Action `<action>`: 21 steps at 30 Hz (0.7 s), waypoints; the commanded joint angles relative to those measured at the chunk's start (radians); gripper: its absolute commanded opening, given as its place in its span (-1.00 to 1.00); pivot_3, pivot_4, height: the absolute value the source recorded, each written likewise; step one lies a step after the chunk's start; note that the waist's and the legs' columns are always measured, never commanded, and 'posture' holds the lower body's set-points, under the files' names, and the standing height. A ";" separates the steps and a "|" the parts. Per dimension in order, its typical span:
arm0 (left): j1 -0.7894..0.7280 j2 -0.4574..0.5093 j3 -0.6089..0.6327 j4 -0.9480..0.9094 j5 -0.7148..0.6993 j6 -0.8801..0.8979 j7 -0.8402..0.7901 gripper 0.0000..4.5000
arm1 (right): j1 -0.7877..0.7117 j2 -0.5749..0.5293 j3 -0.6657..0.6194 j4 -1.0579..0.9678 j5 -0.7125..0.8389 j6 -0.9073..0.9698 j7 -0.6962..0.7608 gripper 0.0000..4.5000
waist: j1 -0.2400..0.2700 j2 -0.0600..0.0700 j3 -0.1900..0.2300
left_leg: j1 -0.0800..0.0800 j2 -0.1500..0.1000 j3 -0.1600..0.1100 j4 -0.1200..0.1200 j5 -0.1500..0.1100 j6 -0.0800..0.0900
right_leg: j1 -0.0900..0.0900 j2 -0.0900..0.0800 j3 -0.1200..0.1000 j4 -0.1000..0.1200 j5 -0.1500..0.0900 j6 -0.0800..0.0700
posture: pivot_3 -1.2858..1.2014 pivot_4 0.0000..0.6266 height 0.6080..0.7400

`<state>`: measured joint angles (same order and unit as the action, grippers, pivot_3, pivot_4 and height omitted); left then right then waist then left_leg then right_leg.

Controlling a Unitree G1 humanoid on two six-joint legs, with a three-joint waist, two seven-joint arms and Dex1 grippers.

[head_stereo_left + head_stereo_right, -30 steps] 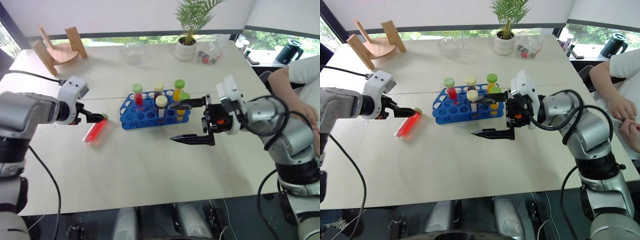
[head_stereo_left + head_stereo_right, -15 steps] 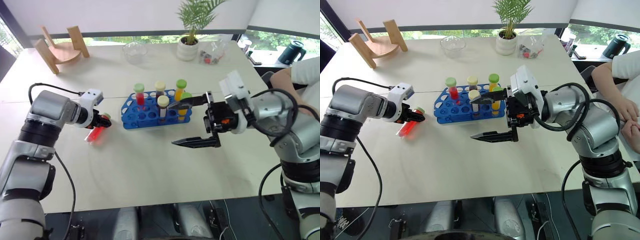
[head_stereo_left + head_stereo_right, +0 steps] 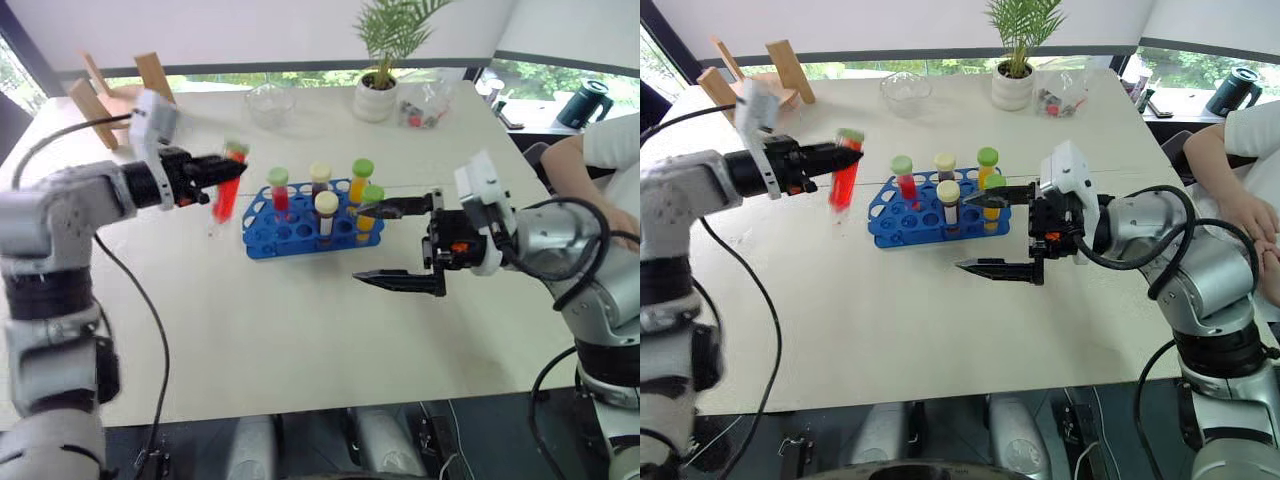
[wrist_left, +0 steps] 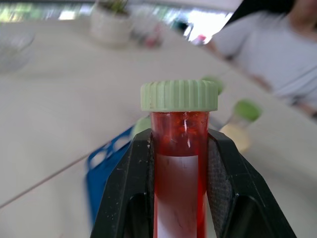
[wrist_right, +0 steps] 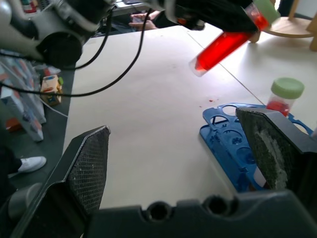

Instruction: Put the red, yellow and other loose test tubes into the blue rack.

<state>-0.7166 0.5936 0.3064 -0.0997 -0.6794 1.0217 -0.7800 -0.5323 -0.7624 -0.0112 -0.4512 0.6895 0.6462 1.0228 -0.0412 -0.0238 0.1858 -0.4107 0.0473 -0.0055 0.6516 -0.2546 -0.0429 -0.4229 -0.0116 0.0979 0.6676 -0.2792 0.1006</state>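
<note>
The left gripper (image 3: 212, 168) is clenched on the red tube (image 3: 228, 185) just under its green cap, holding it in the air above the bench (image 3: 300, 320), left of the blue rack (image 3: 262, 226) and apart from it. The tube hangs tilted, cap uppermost. Five capped tubes stand upright in the rack. The right gripper (image 3: 398, 243) hovers released beside the rack's right end, its fingers spread wide and holding nothing.

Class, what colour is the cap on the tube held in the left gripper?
Light green cap on the red-filled tube; clearest in the left wrist view.
</note>
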 commanded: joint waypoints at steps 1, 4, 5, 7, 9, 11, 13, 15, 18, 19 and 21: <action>0.094 -0.105 0.000 -0.101 -0.001 -0.188 0.021 -0.65 | 0.004 0.007 -0.037 -0.049 0.010 -0.012 -0.036 1.00 | 0.000 0.000 0.000 | 0.001 0.000 0.000 0.001 0.000 0.000 | 0.001 0.000 0.000 0.000 0.000 0.000 | 0.03 -0.52 1.00; 0.166 -0.207 -0.075 -0.094 0.098 -0.423 0.023 -0.65 | 0.012 0.006 -0.030 -0.054 0.000 -0.020 -0.052 1.00 | 0.003 -0.001 0.000 | 0.002 0.000 0.000 0.003 0.000 0.000 | 0.004 0.000 0.000 0.000 0.001 0.001 | 0.03 -0.52 1.00; 0.180 -0.244 -0.098 -0.068 0.135 -0.508 0.029 -0.65 | 0.017 0.006 -0.030 -0.059 0.001 -0.018 -0.059 1.00 | 0.004 -0.001 0.000 | 0.001 0.000 0.000 0.004 0.000 0.000 | 0.004 0.000 0.000 -0.001 0.001 0.001 | 0.03 -0.52 1.00; 0.195 -0.300 -0.139 0.003 0.196 -0.646 0.034 -0.65 | 0.025 0.008 -0.030 -0.071 0.007 -0.013 -0.073 1.00 | 0.007 -0.001 0.000 | 0.001 0.000 0.000 0.006 0.000 0.000 | 0.006 0.001 0.000 -0.001 0.001 0.002 | 0.03 -0.52 1.00; 0.199 -0.342 -0.166 0.071 0.242 -0.756 0.037 -0.65 | 0.029 0.011 -0.030 -0.080 0.008 -0.012 -0.089 1.00 | 0.009 -0.001 0.000 | 0.002 -0.001 0.000 0.007 0.000 0.000 | 0.008 0.001 0.000 -0.002 0.001 0.002 | 0.03 -0.52 1.00; 0.194 -0.373 -0.178 0.133 0.272 -0.849 0.038 -0.65 | 0.031 0.011 -0.032 -0.088 0.013 -0.008 -0.102 1.00 | 0.011 -0.001 0.000 | 0.003 -0.001 0.000 0.007 0.000 0.000 | 0.008 0.001 0.000 -0.002 0.001 0.002 | 0.03 -0.52 1.00; 0.185 -0.397 -0.189 0.205 0.297 -0.937 0.033 -0.65 | 0.037 0.009 -0.036 -0.099 0.019 -0.003 -0.115 1.00 | 0.011 -0.001 0.000 | 0.003 -0.001 -0.001 0.007 -0.001 0.001 | 0.008 0.001 0.000 -0.002 0.001 0.002 | 0.03 -0.52 1.00; 0.183 -0.410 -0.198 0.265 0.311 -0.999 0.021 -0.65 | 0.043 0.007 -0.038 -0.109 0.023 -0.001 -0.124 1.00 | 0.011 -0.001 0.000 | 0.003 -0.001 -0.001 0.007 -0.001 0.002 | 0.008 0.001 0.000 -0.002 0.001 0.002 | 0.03 -0.52 1.00; 0.176 -0.419 -0.209 0.331 0.324 -1.062 0.011 -0.65 | 0.047 0.006 -0.038 -0.117 0.027 0.003 -0.136 1.00 | 0.012 -0.001 0.000 | 0.003 0.000 -0.001 0.007 -0.001 0.002 | 0.008 0.001 0.000 -0.002 0.001 0.002 | 0.03 -0.52 1.00; 0.174 -0.419 -0.212 0.348 0.330 -1.081 0.009 -0.65 | 0.047 0.006 -0.039 -0.119 0.028 0.004 -0.139 1.00 | 0.013 -0.001 0.000 | 0.003 0.000 -0.001 0.007 -0.002 0.003 | 0.008 0.001 0.000 -0.002 0.001 0.002 | 0.03 -0.52 1.00; 0.171 -0.418 -0.218 0.384 0.341 -1.120 0.003 -0.65 | 0.046 0.005 -0.040 -0.122 0.032 0.006 -0.147 1.00 | 0.017 -0.001 0.000 | 0.003 -0.001 -0.001 0.007 -0.002 0.003 | 0.008 0.001 0.000 -0.002 0.001 0.002 | 0.03 -0.52 1.00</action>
<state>-0.5280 0.1731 0.0910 0.2738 -0.3510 -0.0534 -0.7677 -0.4787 -0.7566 -0.0168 -0.5332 0.7017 0.6514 0.8844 -0.0243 -0.0248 0.1861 -0.4081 0.0468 -0.0064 0.6591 -0.2563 -0.0402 -0.4145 -0.0103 0.0978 0.6653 -0.2781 0.1026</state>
